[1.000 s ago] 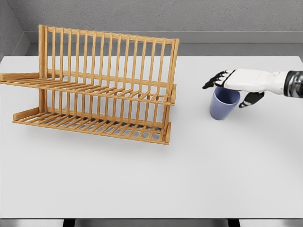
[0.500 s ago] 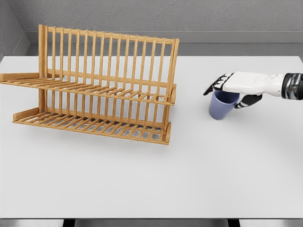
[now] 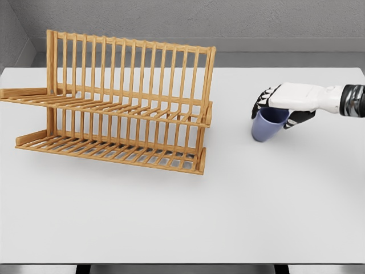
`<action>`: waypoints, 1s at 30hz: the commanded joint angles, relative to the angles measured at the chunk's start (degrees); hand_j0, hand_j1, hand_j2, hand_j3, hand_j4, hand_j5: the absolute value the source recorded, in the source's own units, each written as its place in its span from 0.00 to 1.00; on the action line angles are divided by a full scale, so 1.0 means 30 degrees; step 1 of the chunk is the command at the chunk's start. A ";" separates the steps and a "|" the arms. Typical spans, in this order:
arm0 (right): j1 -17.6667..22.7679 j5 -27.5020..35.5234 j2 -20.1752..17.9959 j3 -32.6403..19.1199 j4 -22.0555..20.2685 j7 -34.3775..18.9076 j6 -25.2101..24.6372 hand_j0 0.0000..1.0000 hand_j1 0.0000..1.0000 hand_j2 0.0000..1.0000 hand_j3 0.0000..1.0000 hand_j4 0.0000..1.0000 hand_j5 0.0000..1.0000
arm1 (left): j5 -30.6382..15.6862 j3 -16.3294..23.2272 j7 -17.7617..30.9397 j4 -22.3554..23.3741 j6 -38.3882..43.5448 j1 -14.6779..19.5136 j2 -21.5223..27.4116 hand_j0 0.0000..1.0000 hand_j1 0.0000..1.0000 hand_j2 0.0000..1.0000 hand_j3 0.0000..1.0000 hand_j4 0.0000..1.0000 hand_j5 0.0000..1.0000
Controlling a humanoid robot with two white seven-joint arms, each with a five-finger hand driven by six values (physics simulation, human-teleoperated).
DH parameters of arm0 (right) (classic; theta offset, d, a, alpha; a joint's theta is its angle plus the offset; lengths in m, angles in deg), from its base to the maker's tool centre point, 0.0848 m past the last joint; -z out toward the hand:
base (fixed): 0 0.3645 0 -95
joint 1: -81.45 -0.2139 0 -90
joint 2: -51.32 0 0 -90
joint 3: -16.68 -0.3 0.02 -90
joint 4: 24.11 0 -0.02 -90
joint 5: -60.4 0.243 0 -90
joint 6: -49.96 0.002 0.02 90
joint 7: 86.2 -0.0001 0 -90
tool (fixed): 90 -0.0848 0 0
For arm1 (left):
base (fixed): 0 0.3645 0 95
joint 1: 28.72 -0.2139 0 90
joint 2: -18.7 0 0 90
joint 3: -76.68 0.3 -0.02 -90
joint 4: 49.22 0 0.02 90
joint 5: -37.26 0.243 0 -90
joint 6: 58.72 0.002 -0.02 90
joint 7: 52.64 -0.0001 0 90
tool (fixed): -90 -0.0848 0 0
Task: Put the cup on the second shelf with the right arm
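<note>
A blue-purple cup [image 3: 266, 125] is at the right of the white table, tilted with its bottom toward the left. My right hand [image 3: 278, 109] comes in from the right edge and covers the cup's rim from above, fingers curled over the far side and thumb on the near side. The wooden two-tier dish rack [image 3: 114, 103] stands on the left half of the table. Its upper shelf [image 3: 108, 108] and lower shelf [image 3: 108, 149] hold nothing. The cup is well to the right of the rack, apart from it.
The white table [image 3: 182, 217] ends in a front edge along the bottom of the view. A grey wall runs behind it.
The fingers have curled down around the cup's rim, and the cup has tipped and shifted slightly leftward. The rack has not moved.
</note>
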 commanded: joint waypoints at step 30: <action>-0.0323 0.0107 -0.2215 -0.2915 -0.4311 0.0008 -0.0052 0.64 0.64 0.64 0.64 0.64 0.64 | 0.0001 -0.0001 0.0003 0.0000 -0.0001 0.0000 0.0001 1.00 1.00 1.00 1.00 1.00 1.00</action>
